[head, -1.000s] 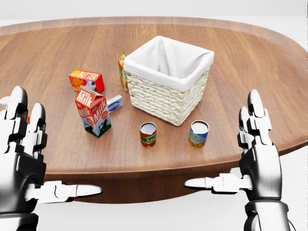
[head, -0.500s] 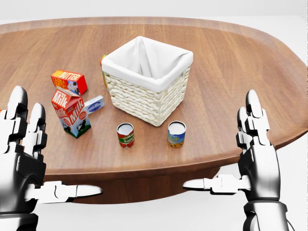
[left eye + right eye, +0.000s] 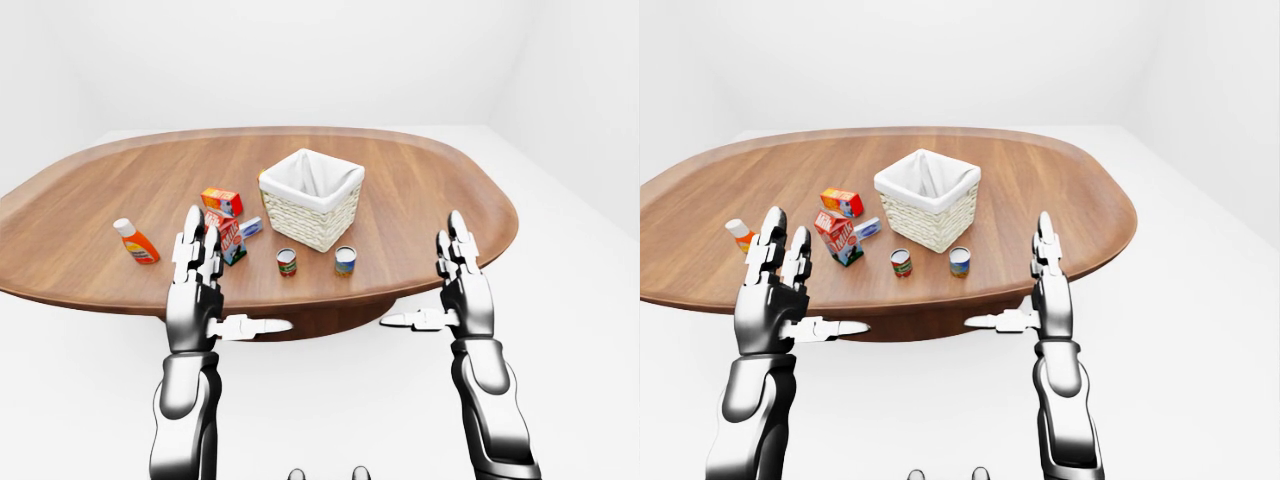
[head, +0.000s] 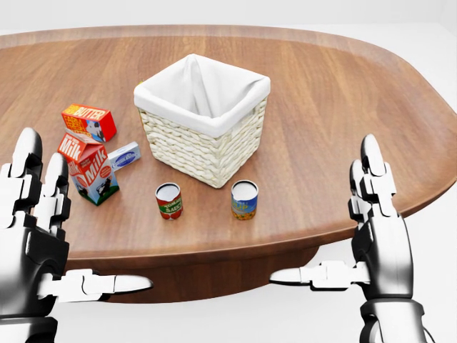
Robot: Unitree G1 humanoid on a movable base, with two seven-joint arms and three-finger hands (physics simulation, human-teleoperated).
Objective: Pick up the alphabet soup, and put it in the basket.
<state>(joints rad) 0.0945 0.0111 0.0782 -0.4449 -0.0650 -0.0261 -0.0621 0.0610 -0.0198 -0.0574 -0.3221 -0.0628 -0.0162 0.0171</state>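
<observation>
The alphabet soup (image 4: 244, 199), a small can with a blue and yellow label, stands upright on the wooden table (image 4: 343, 107), just below the basket's lower right corner in the head view. The wicker basket (image 4: 200, 146) has a white cloth lining and nothing shows inside it. My left hand (image 4: 82, 218) and right hand (image 4: 325, 211) are both open, fingers up and thumbs pointing inward. They hover off the table's near edge and hold nothing. The right hand is right of and below the can, well apart from it.
A red tomato can (image 4: 169, 201) stands left of the soup. Further left are a milk carton (image 4: 89, 168), a butter box (image 4: 89, 121) and a small white and blue box (image 4: 123, 156). An orange bottle (image 3: 134, 242) lies at the far left of the table.
The whole picture has shifted: basket, cans and cartons slid left in the head view, so the camera has moved. Both hands keep their pose, open.
</observation>
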